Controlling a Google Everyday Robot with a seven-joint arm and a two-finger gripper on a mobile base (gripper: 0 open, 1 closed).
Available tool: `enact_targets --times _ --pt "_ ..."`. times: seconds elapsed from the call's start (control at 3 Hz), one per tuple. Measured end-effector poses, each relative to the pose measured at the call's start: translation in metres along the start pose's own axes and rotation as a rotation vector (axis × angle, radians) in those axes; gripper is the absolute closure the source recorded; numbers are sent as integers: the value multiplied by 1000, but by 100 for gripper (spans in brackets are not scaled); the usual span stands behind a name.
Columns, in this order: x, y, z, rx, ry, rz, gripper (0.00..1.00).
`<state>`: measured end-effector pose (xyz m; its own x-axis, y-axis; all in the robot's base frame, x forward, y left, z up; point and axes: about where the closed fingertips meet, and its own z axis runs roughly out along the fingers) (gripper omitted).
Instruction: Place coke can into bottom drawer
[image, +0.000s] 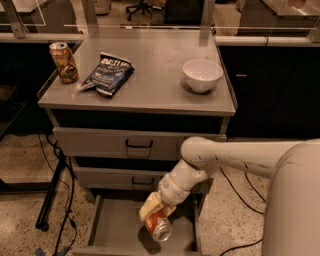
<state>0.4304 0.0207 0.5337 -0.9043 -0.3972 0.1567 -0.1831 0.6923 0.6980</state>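
Coke can (160, 229) clenched in the claw (155, 219), hanging just above the open bottom drawer (117, 230) at 6 o'clock.
The carry looks done; lowering and letting go are left. One counter (160, 65) over three drawers, only the lowest open; on top, one chip bag (107, 75) at 11 o'clock, one bowl (202, 75) at 1 o'clock, one gold-brown can (63, 62) at 10 o'clock: two cans in all.

Red-orange coke can (160, 228), white markings, silver end. Tan-yellow gripper (155, 216) clamps it above the bottom drawer (115, 227), flat grey. Cream arm (240, 155). Grey cabinet (160, 75), black handles (139, 145). Gold-brown can (63, 62), dark pattern. Dark-blue chip bag (107, 75), white lettering. White bowl (202, 75).
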Motion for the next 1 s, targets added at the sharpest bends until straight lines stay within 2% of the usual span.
enact_targets --times 0.33,0.67,1.0 --pt "5 -34 30 -56 11 112 100" --pt "6 -51 56 -103 31 153 100" --pt "8 -53 60 -108 38 158 100"
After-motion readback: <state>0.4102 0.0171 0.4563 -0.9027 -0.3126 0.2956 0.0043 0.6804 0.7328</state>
